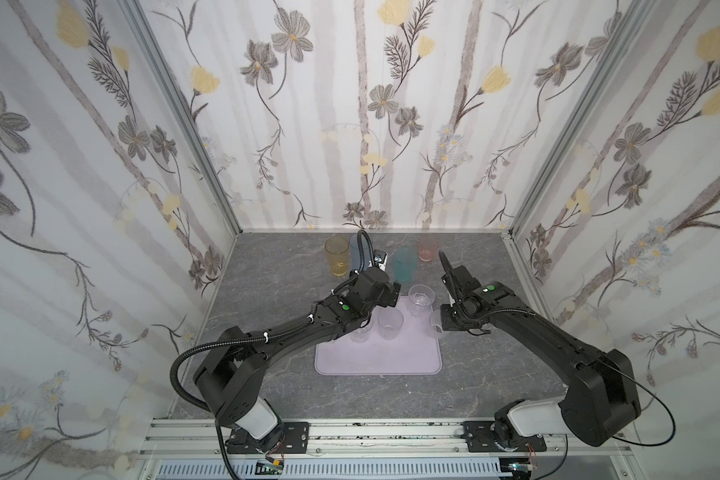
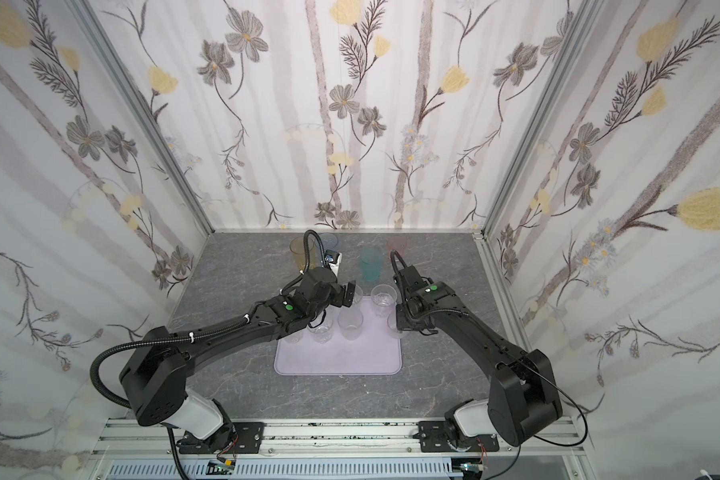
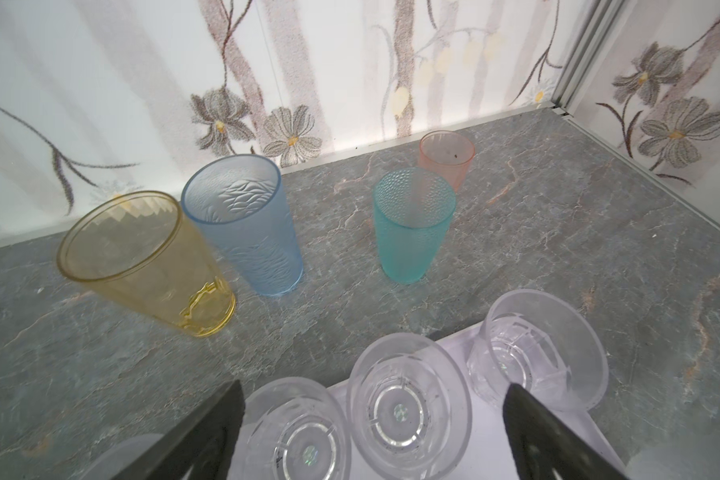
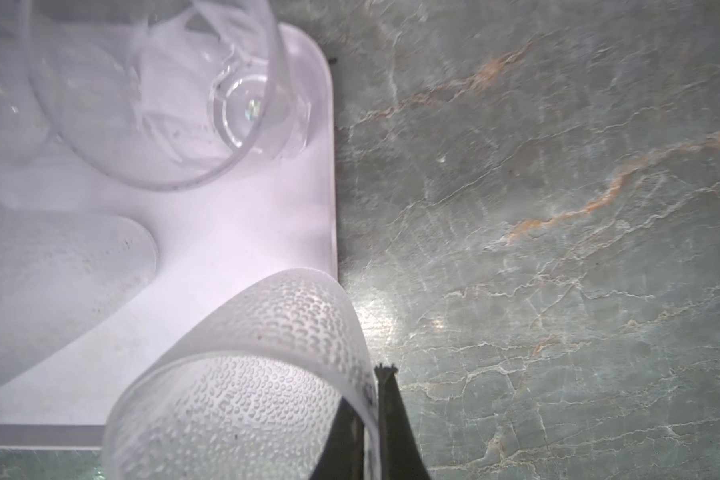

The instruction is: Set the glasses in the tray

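Observation:
The lilac tray [image 1: 379, 357] lies mid-table with three short clear glasses in its back half [image 1: 420, 299] [image 1: 390, 324] [image 1: 359, 332]. My left gripper [image 3: 375, 385] hangs open above the middle of the tray's back edge, over two clear glasses [image 3: 408, 399] [image 3: 300, 432]. My right gripper [image 4: 368, 386] is shut on the wall of a frosted dimpled glass [image 4: 246, 374], one finger inside and one outside. That glass [image 1: 436, 323] is tilted at the tray's right edge [image 4: 329, 166]. Amber [image 3: 142, 257], blue [image 3: 242, 224], teal [image 3: 412, 224] and pink [image 3: 447, 156] glasses stand on the table behind the tray.
Floral-papered walls close the grey marbled table [image 1: 267, 291] on three sides, with metal corner posts [image 1: 516, 232]. Both arm bases sit on an aluminium rail [image 1: 371, 432] at the front. Another frosted glass [image 4: 59, 270] stands in the tray beside the held one.

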